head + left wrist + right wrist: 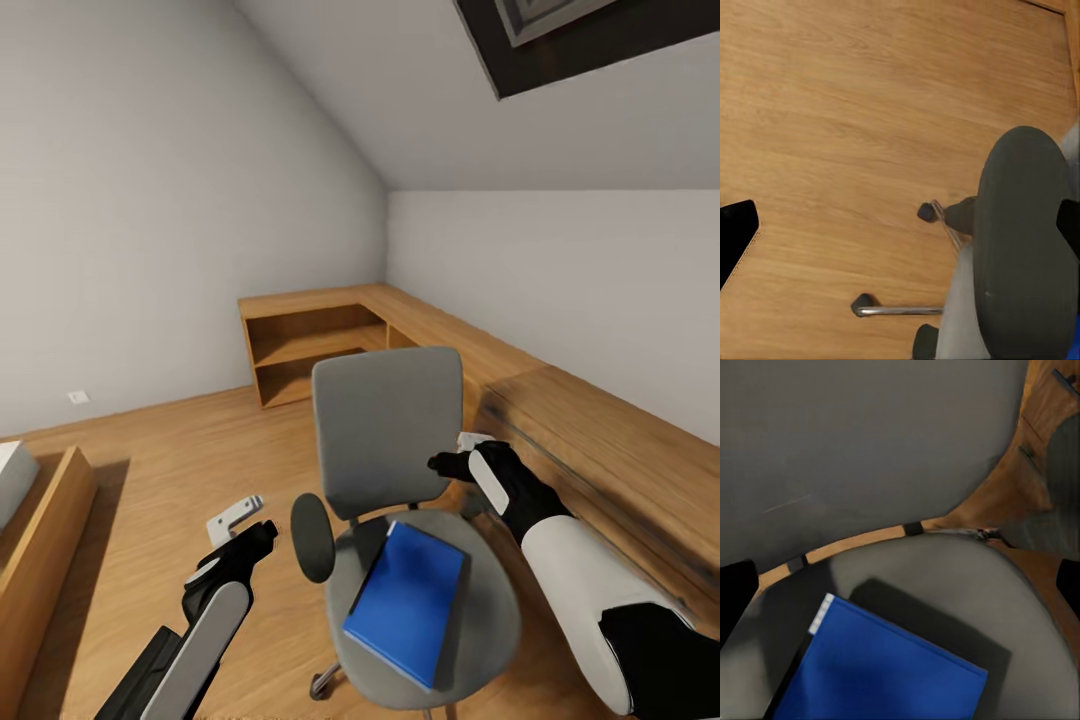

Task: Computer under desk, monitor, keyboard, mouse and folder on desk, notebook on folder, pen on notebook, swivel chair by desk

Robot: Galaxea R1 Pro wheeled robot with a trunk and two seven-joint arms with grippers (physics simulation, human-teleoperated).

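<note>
Folder (408, 603) on swivel chair (385, 430), unlabelled

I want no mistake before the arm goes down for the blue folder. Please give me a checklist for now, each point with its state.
1. Folder lies flat on the swivel chair seat: ok.
2. Nothing lies on the folder: ok.
3. Right gripper over the seat, near the backrest: ok.
4. Right gripper open: cannot tell.
5. Left gripper apart from the chair, beside its armrest: ok.
6. Desk in sight for placing: not ok.
</note>
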